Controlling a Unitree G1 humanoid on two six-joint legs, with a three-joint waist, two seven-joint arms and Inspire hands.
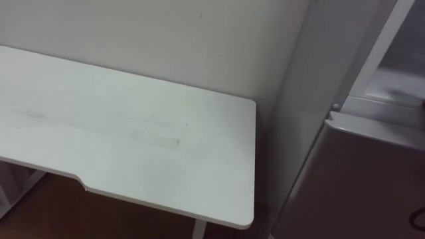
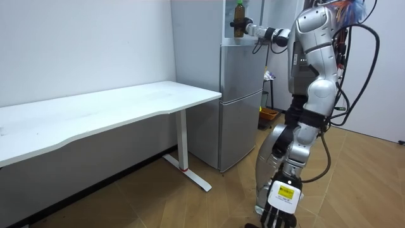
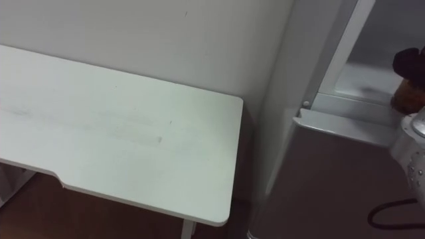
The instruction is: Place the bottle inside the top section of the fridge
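In the room view I stand facing the silver fridge [image 2: 240, 101], beside the white table's end. My right hand [image 2: 244, 28] is raised and shut on a brown bottle [image 2: 238, 14] with a green cap, held upright at the mouth of the open upper compartment [image 2: 229, 22]. In the right eye view the dark fingers of the right hand [image 3: 408, 65] wrap the bottle [image 3: 403, 99] at the right edge, just over the upper compartment's white floor [image 3: 362, 79]. My left hand [image 2: 276, 218] hangs low beside my leg with relaxed fingers.
The white table [image 1: 133, 133] stands against the wall left of the fridge, with a narrow gap between them. The lower fridge door [image 1: 358, 186] is closed. An orange container [image 2: 268, 115] sits on the floor behind the fridge.
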